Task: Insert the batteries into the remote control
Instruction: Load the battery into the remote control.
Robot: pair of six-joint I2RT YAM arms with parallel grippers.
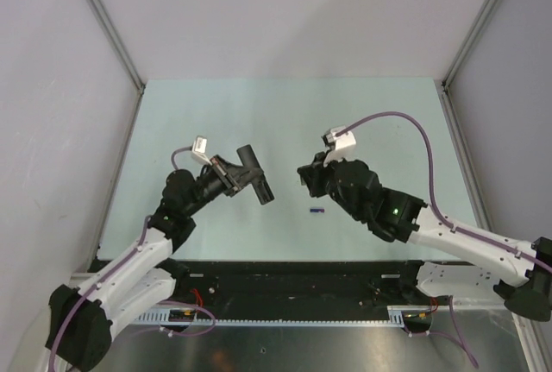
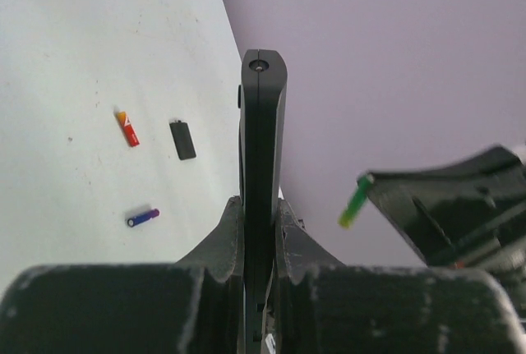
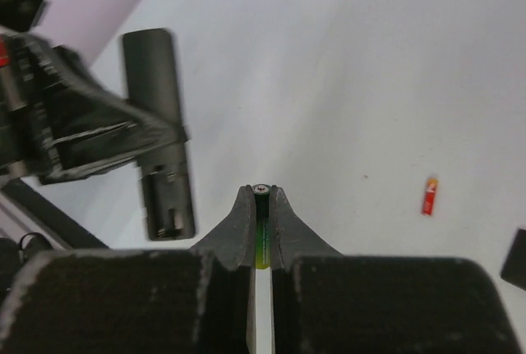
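Note:
My left gripper (image 2: 261, 206) is shut on the remote control (image 2: 261, 124), a slim black bar held edge-on above the table. In the right wrist view the remote control (image 3: 160, 124) shows its open battery recess (image 3: 168, 198) with a spring inside. My right gripper (image 3: 261, 198) is shut on the green battery (image 3: 261, 235), a short way right of the remote. From the left wrist the green battery (image 2: 355, 200) sticks out of the right fingers. The red battery (image 2: 127, 128) and a blue-purple battery (image 2: 143, 218) lie on the table. From above, the left gripper (image 1: 246, 175) faces the right gripper (image 1: 306, 173).
A small flat black cover (image 2: 182, 140) lies on the table near the red battery (image 3: 429, 195). The blue-purple battery (image 1: 316, 211) rests just below the right gripper. Grey walls with metal rails enclose the pale green table (image 1: 285, 113).

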